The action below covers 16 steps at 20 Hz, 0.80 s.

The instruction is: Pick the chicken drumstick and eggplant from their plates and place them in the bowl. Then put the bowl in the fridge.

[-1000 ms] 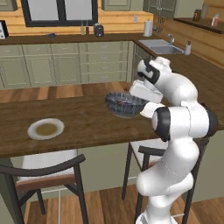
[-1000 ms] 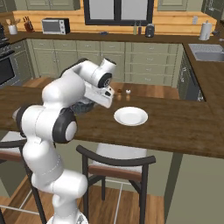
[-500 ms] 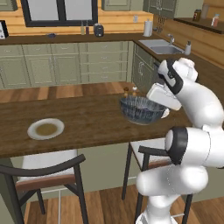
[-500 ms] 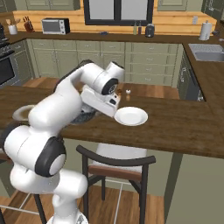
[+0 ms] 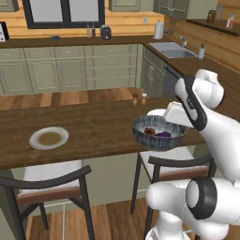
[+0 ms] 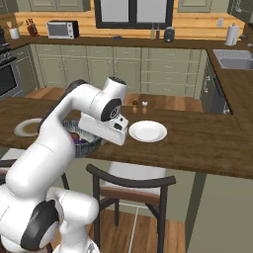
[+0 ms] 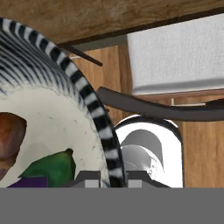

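— Where is the bowl [image 5: 157,133] held?
— Centre-right of the left base view, off the counter [image 5: 84,126] edge, its rim clamped by the gripper [image 7: 109,177].
— And inside?
— Drumstick [image 7: 9,135] and eggplant [image 7: 30,182] are carried, lower left of the hand view.

In the left base view the gripper's fingers are hidden behind the bowl [image 5: 157,132] and the white hand, so their grip on the rim cannot be read there. In the right base view the arm covers most of the bowl. In the hand view the picture's left edge cuts off the chicken drumstick [image 7: 9,135], and the eggplant [image 7: 30,181] runs out of sight at the bottom.
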### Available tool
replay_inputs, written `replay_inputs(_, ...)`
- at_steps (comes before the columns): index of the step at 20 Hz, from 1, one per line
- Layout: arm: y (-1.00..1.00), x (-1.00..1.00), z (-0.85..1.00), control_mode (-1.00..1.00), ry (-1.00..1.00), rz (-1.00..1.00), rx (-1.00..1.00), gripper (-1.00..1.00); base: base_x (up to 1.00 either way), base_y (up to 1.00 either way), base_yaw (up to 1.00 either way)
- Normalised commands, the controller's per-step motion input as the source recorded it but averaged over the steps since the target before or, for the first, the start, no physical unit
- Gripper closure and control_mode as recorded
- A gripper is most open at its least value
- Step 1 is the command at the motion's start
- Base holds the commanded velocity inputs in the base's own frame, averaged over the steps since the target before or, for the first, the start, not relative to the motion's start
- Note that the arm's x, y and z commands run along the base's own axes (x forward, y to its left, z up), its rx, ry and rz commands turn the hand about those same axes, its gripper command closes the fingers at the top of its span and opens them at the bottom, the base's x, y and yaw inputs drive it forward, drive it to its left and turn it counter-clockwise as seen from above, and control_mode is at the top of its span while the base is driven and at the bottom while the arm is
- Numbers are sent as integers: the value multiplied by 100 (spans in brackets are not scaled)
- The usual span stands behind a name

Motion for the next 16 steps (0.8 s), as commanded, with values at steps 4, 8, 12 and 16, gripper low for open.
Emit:
replay_inputs(4, 2, -59, -8, -100, -22, -10, 0, 100, 0, 0, 0)
replay_inputs(8, 0, -24, -1, -100, -15, -6, -2, 100, 0, 0, 0)
replay_inputs(12, -9, 0, 0, -100, 0, -3, 0, 100, 0, 0, 0)
replay_inputs(16, 0, 0, 0, -100, 0, 0, 0, 100, 0, 0, 0)
